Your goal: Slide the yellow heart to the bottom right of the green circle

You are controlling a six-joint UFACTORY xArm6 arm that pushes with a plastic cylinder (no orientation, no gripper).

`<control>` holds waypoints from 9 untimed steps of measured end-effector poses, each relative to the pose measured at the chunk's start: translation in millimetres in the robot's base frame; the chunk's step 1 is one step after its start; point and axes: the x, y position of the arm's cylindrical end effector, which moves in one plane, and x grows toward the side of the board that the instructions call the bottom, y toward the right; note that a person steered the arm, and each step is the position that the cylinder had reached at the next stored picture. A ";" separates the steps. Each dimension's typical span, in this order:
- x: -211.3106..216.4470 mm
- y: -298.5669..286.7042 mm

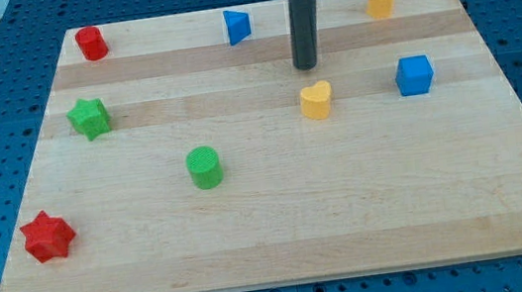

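The yellow heart [316,100] lies right of the board's middle. The green circle [205,167] stands to its lower left, well apart from it. My tip [306,66] is just above the yellow heart toward the view's top, a small gap away and not touching it. The dark rod rises from there to the view's top edge.
On the wooden board [283,243] there are also a blue cube [414,75] right of the heart, a yellow hexagon-like block [381,1] at top right, a blue triangle [237,26] at top middle, a red cylinder [91,43] at top left, a green star [89,118] at left, and a red star [48,236] at bottom left.
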 end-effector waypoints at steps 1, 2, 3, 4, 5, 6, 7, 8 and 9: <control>31.5 31.3; 102.1 27.4; 156.2 14.9; 135.3 18.7; 91.7 28.8; 54.3 41.2; 53.4 -0.4; 93.9 -47.0; 116.1 -55.0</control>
